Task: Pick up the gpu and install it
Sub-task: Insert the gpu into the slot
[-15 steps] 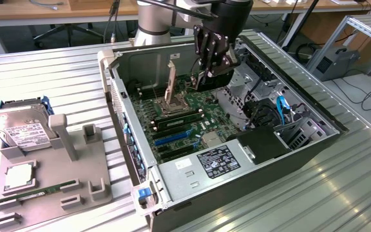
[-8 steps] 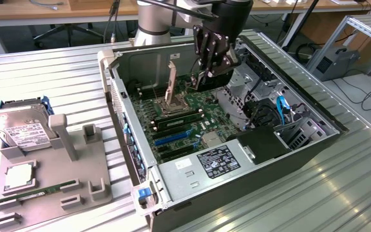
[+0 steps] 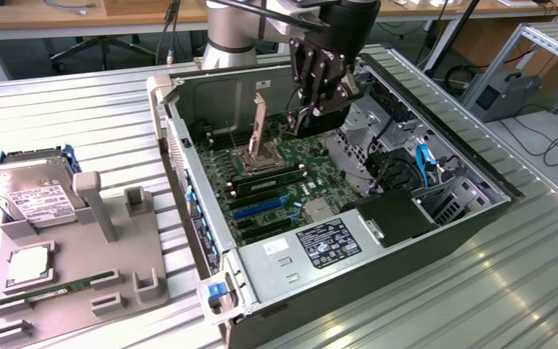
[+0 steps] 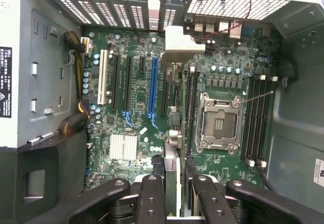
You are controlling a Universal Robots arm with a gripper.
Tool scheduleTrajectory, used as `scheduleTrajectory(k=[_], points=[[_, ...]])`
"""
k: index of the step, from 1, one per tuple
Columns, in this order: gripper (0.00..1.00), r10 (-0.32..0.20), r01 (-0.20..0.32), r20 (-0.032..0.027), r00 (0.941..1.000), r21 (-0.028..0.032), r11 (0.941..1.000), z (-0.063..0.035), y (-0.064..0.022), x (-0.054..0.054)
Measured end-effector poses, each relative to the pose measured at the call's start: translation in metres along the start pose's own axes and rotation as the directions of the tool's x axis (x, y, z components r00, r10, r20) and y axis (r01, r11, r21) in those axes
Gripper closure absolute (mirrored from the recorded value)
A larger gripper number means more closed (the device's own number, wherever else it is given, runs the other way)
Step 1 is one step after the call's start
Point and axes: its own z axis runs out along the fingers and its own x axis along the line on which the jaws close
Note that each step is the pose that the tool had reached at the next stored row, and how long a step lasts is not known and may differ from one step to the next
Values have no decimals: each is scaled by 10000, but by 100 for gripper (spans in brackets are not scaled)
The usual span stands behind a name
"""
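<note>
My gripper [image 3: 318,102] hangs inside the open PC case [image 3: 201,218], above the far end of the motherboard [image 3: 289,174]. It is shut on the gpu [image 3: 308,120], which hangs below the fingers. In the wrist view the gpu [image 4: 173,163] is seen edge-on as a thin strip between the black fingers [image 4: 151,198], running out from my gripper [image 4: 172,186] over the board. Its pale far end reaches toward the case's rear slot covers. A long blue slot [image 4: 153,87] lies just beside the card's line, and the card is still above the board.
The open CPU socket [image 4: 218,123] has its lever raised [image 3: 258,123]. Black memory slots flank it. On the exterior view's left, a grey fixture [image 3: 75,269] carries a hard drive in a blue frame [image 3: 22,185], a CPU [image 3: 29,265] and a green RAM stick [image 3: 56,289].
</note>
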Motion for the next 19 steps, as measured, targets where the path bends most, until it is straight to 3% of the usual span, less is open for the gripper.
scheduleTrajectory(k=[19], points=[[74, -617, 617, -4, 9981, -17, 9981, 0, 0, 0]])
